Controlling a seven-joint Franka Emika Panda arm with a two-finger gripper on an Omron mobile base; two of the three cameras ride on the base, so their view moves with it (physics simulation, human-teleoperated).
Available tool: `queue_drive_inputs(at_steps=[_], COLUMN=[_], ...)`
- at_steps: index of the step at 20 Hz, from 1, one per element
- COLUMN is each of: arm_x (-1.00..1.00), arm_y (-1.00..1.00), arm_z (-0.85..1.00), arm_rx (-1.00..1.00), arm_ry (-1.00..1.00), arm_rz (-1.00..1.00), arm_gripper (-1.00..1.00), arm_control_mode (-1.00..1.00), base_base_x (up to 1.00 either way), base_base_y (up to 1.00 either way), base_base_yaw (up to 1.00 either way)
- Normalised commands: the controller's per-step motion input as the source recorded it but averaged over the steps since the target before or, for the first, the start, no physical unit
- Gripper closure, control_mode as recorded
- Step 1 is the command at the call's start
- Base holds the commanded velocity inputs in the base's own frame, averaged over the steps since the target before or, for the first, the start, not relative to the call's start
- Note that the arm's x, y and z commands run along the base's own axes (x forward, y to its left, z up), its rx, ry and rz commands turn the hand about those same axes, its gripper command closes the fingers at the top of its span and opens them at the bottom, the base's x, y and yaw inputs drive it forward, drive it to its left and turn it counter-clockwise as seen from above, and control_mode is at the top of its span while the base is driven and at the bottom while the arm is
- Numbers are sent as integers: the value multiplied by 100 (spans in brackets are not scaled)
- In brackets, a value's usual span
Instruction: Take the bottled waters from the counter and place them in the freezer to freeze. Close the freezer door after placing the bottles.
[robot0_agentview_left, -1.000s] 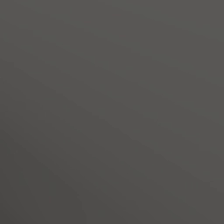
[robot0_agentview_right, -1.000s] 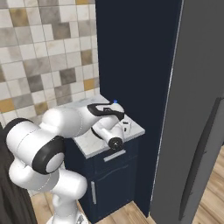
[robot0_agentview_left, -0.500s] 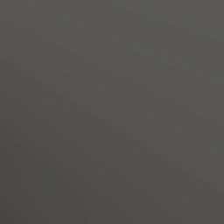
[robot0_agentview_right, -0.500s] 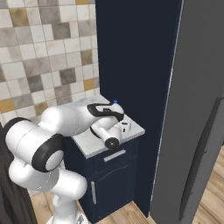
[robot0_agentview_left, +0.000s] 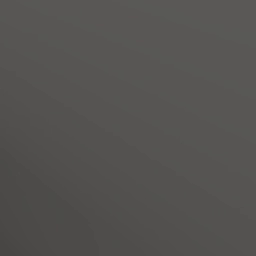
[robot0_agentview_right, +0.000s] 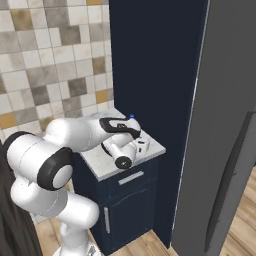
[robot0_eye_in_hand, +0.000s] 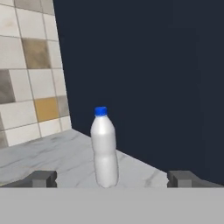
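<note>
The spread hand (robot0_eye_in_hand: 112, 178) faces an upright plain whitish plastic bottle (robot0_eye_in_hand: 104, 151) on the marble desk (robot0_eye_in_hand: 48, 155), not yet grasped; freezing remains.

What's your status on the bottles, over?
Gripper open, level with the counter. Plain whitish bottle upright ahead of the fingertips, not yet gripped. Nothing between gripper and bottle. Freezer door stands to the right.

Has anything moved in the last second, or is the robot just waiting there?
The arm has shifted slightly. The arm lies over the counter, the gripper has its jaws wide open short of the plain whitish bottle, which stands upright and is not yet gripped. The freezer door is where it was.
</note>
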Motion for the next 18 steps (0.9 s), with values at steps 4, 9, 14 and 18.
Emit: queue_drive_inputs(at_steps=[4, 9, 14, 18], arm_x=[0, 0, 2, 16], arm_y=[7, 11, 5, 1], arm_z=[0, 0, 0, 0], arm_rx=[0, 0, 0, 0], arm_ry=[0, 0, 0, 0], arm_rz=[0, 0, 0, 0], arm_gripper=[-100, -100, -100, -100], arm_control_mode=[-100, -100, -100, -100], base_base_x=[0, 0, 0, 0], base_base_y=[0, 0, 0, 0], base_base_yaw=[0, 0, 0, 0])
